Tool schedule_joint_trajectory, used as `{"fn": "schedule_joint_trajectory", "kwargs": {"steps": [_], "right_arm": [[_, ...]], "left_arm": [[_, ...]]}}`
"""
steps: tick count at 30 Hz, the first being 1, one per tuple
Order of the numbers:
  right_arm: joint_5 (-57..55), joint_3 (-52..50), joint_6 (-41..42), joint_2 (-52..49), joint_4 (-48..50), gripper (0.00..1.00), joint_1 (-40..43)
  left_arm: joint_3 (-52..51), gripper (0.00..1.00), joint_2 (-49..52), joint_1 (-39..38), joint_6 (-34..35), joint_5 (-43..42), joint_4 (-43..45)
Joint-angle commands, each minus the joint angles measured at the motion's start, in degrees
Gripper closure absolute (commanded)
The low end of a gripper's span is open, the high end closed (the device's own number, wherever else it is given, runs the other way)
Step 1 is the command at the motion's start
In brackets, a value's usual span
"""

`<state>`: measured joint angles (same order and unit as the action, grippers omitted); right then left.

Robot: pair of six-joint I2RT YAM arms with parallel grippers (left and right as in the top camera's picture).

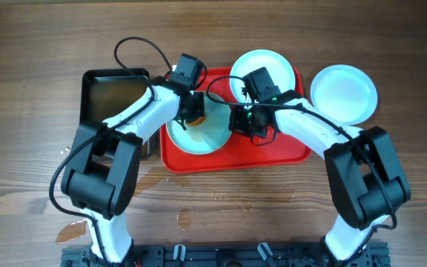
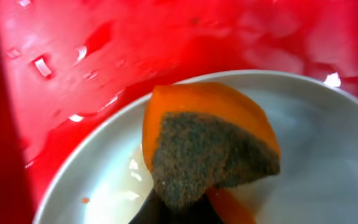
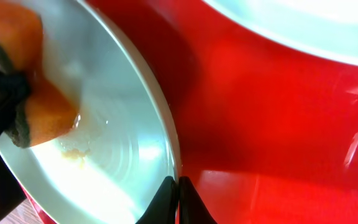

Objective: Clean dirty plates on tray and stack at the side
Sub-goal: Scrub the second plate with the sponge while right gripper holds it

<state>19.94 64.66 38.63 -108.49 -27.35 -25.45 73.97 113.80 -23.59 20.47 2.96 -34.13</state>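
Handling: pale blue-white round shallow plate [image 1: 199,141] on large red plastic tray [image 1: 273,157] looks stiff, light and wet-slick; right tool [image 3: 178,196] pinches its rim, the likeliest secure hold, while left tool [image 1: 192,110] clamps orange dark-faced sponge [image 2: 210,143].

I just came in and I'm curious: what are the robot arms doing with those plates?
They are washing plates. The jaws of the left arm hold an orange sponge pressed on a smeared plate on the red tray. The jaws of the right arm seem to pinch that plate's rim to steady it. A second plate waits on the tray, and a third plate sits on the table.
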Motion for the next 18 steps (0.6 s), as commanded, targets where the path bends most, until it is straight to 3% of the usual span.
{"fn": "schedule_joint_trajectory", "kwargs": {"steps": [1, 6, 9, 11, 14, 18], "right_arm": [[-0.55, 0.35, 0.28, -0.83, -0.26, 0.96, -0.09], [-0.52, 0.35, 0.35, -0.83, -0.26, 0.96, -0.09], [-0.52, 0.35, 0.35, -0.83, -0.24, 0.96, -0.09], [-0.5, 0.35, 0.33, -0.83, -0.24, 0.96, -0.09], [-0.48, 0.35, 0.33, -0.83, -0.26, 0.96, -0.09], [-0.5, 0.35, 0.31, -0.83, -0.26, 0.96, -0.09]], "left_arm": [[-0.35, 0.96, 0.79, 0.33, 1.03, 5.99, -4.74], [-0.35, 0.96, 0.79, 0.35, 1.03, -9.51, -14.12], [-0.37, 0.96, 0.79, 0.33, 1.01, -29.07, -14.14], [-0.37, 0.96, 0.79, 0.17, 1.01, -37.88, -10.99], [-0.37, 0.96, 0.79, 0.13, 1.03, -38.77, -4.92], [-0.37, 0.96, 0.79, 0.35, 1.07, -27.36, 0.94]]}}
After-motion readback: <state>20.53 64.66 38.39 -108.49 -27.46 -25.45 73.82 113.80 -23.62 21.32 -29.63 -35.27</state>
